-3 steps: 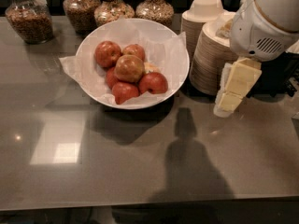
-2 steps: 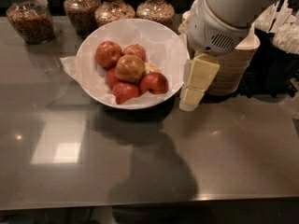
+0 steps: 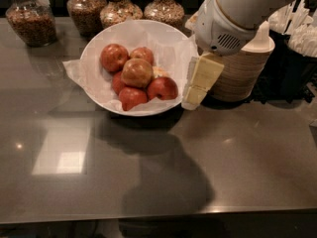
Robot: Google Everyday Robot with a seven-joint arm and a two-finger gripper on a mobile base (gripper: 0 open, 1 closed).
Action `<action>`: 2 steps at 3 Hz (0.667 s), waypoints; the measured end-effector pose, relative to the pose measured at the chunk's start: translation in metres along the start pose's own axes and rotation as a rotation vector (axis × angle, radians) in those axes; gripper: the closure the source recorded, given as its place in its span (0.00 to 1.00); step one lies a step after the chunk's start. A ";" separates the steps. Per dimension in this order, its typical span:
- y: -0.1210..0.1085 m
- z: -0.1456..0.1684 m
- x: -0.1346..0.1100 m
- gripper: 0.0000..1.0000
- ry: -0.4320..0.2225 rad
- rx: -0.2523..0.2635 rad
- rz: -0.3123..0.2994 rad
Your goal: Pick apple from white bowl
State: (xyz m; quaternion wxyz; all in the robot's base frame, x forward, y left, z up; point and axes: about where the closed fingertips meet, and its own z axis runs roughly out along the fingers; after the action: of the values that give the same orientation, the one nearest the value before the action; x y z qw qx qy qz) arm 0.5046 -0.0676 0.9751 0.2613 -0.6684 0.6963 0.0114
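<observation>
1. Presently, the gripper [image 3: 194, 94] is held just at the right rim of the white bowl [image 3: 148, 111], well above the counter [image 3: 223, 157]. Nothing is held in it, and whether it is wide or narrow cannot be told.
2. The approach is judged to be the step in hand; no grasp is made yet.
3. The apple [image 3: 137, 72] is seen on top of the pile, mid-bowl, touching the smaller red apples [image 3: 162, 88].
4. Next, a move left over the rim is called for, then a descent from above.
5. Room is tight at the right, where the stacked cream bowls [image 3: 242, 76] stand close. More room is offered near, and jars [image 3: 32, 21] line the far edge.
</observation>
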 end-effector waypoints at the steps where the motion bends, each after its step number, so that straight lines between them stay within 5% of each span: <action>1: -0.026 0.013 -0.033 0.00 -0.127 0.026 -0.001; 2: -0.041 0.030 -0.057 0.02 -0.240 -0.011 0.015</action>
State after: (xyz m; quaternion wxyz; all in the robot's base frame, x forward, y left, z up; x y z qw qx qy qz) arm 0.5518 -0.0080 0.9845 0.3392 -0.6585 0.6647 0.0972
